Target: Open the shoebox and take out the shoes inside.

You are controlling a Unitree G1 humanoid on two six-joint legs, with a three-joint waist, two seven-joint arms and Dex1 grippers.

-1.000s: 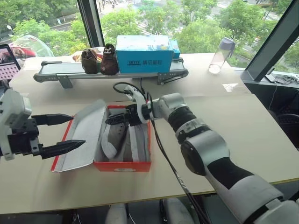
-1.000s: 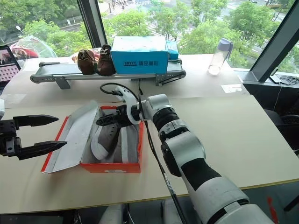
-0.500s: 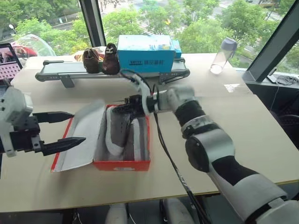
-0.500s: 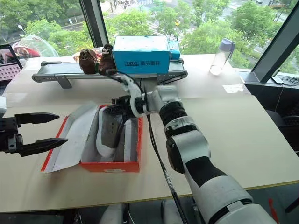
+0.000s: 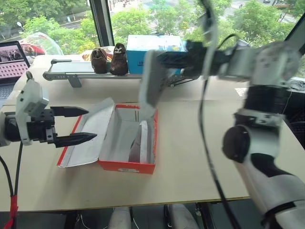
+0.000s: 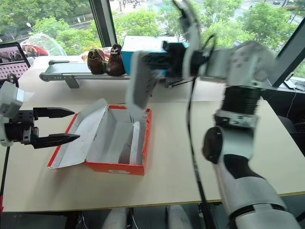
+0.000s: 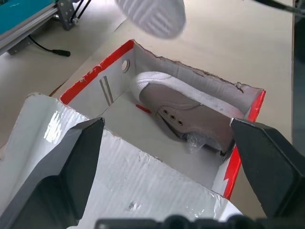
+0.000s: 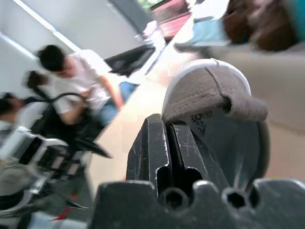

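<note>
From the head, the red shoebox [image 5: 127, 164] lies open on the table [image 5: 190, 157]; the right hand [image 5: 162, 59] — clenched on one grey shoe [image 5: 148, 83] — holds it above the box, somewhat blurred. Left wrist: the other shoe [image 7: 190, 114] lies inside. The left hand [image 5: 81, 125] hangs released beside the lid.

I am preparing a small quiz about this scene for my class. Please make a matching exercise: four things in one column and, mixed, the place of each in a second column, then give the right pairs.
Things:
1. lifted grey shoe
2. second grey shoe
3. dark brown shoes
4. left gripper

Places:
A. on the conveyor beside the blue box
B. inside the open shoebox
C. in the shut right gripper, above the box
D. open, beside the flat lid

Pairs: 1-C, 2-B, 3-A, 4-D
</note>
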